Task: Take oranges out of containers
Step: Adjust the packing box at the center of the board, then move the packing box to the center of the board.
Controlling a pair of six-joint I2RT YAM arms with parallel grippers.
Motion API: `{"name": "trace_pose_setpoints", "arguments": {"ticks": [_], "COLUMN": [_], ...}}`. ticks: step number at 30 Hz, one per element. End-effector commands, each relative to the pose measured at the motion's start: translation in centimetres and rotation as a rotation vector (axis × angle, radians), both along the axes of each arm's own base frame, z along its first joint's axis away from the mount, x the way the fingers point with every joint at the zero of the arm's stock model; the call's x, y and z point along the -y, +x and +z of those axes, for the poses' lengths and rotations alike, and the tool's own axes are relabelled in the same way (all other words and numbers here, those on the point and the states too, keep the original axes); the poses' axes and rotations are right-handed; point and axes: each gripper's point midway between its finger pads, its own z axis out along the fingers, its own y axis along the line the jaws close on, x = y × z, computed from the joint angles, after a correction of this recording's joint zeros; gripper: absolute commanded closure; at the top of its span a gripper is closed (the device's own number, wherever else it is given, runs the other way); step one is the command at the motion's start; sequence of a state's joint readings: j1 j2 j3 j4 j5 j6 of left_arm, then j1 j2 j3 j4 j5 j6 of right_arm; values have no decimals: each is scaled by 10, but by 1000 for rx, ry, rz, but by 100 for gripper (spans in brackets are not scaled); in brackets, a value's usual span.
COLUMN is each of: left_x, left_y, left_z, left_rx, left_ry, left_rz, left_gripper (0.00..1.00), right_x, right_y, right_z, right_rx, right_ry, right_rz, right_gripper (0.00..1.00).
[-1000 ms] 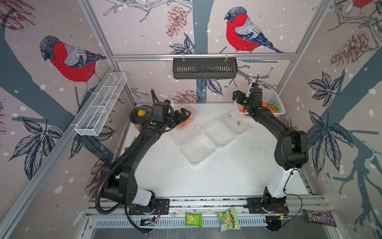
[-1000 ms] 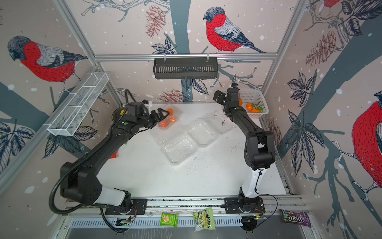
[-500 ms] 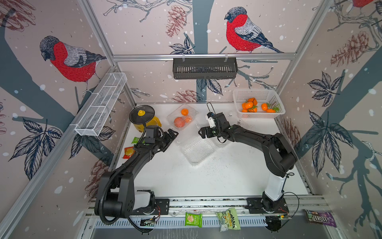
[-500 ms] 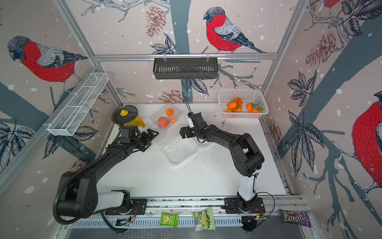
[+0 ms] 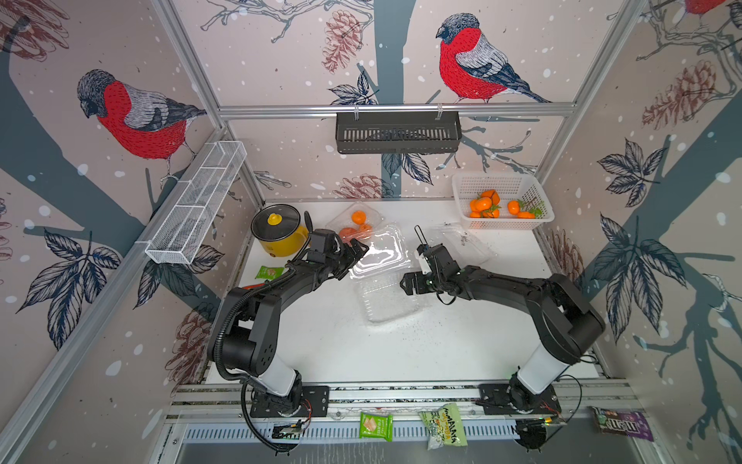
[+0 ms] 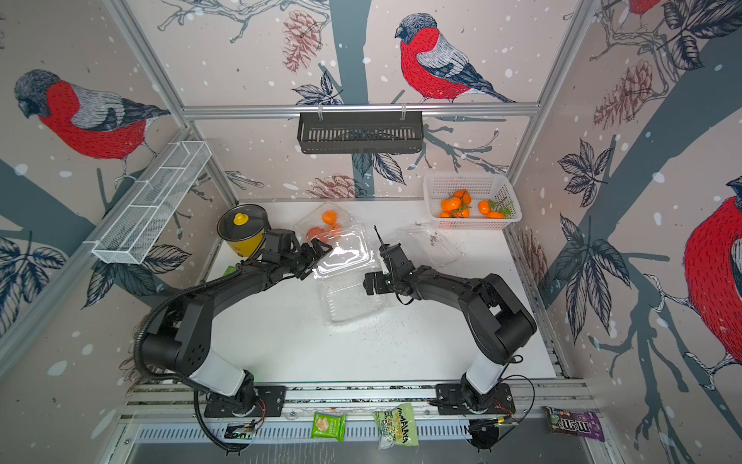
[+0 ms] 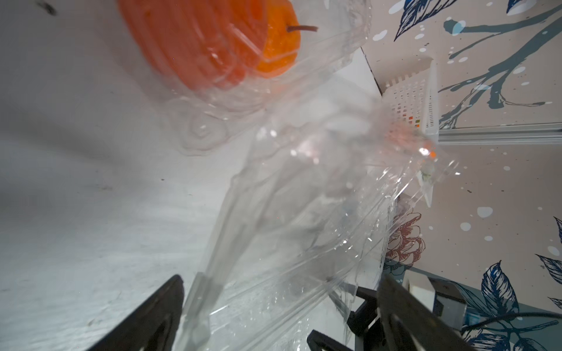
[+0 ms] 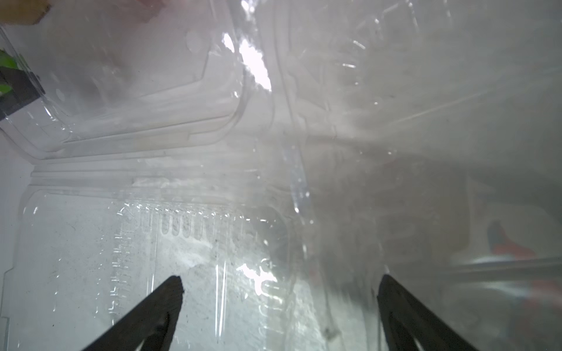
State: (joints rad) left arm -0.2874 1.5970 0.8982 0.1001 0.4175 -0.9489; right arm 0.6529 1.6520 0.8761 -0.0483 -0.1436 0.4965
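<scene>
The middle container (image 5: 381,281) lies open on the white desk (image 5: 461,341). Its two halves sit end to end, so its long axis runs from front to back, and it holds nothing. Behind it to the left, a second container (image 5: 373,211) holds three oranges (image 5: 358,217), which the left wrist view shows through ribbed clear plastic. A third container (image 5: 465,241), empty, lies near the white perforated basket (image 5: 502,182), which holds more of the fruit, some with green leaves. All three containers are thin, glossy shells with rounded corners. The left fingers (image 5: 353,257) are spread wide, with the rear half's left edge between them, unpinched. The right fingers (image 5: 409,283) are spread wide at the front half's right edge, gripping nothing.
</scene>
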Motion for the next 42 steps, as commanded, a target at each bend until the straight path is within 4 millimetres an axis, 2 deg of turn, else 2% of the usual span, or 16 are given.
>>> {"name": "trace_pose_setpoints", "arguments": {"ticks": [1,5,9,11,13,15,18,19,23,25,26,29,31,36,39,42], "left_x": [26,70,114,121,114,97,47,24,-68,-98,-106,-108,-107,-100,-99,-97], "left_y": [10,16,25,33,41,49,56,59,58,58,59,64,70,89,96,102], "left_z": [11,10,14,24,34,46,62,68,76,70,66,55,46,25,22,19], "left_rx": [54,54,62,89,110,131,155,167,177,171,170,151,125,104,108,108], "left_ry": [-7,-30,-44,-37,-6,34,97,122,233,220,202,188,185,119,101,89], "left_rz": [-53,-123,-189,-192,-180,-159,-83,-40,176,260,275,254,252,258,265,268], "left_gripper": [3,3,3,3,3,3,3,3,3,3,3,3,3,3,3,3], "right_x": [20,64,111,125,125,109,61,42,-20,-44,-55,-69,-67,-49,-55,-75], "right_y": [-7,-17,-10,-1,11,26,58,71,136,169,185,219,227,238,249,269], "right_z": [5,11,23,33,48,71,110,123,135,133,133,129,123,92,107,117], "right_rx": [-4,24,68,88,117,164,250,280,305,321,325,305,301,291,360,415], "right_ry": [3,-52,-62,-80,-86,-41,66,88,155,217,225,192,158,99,143,199], "right_rz": [-121,-257,-353,-363,-347,-294,-168,-124,-24,-1,2,-14,-34,-61,-21,33], "right_gripper": [0,0,0,0,0,0,0,0,0,0,0,0,0,0,0,0]}}
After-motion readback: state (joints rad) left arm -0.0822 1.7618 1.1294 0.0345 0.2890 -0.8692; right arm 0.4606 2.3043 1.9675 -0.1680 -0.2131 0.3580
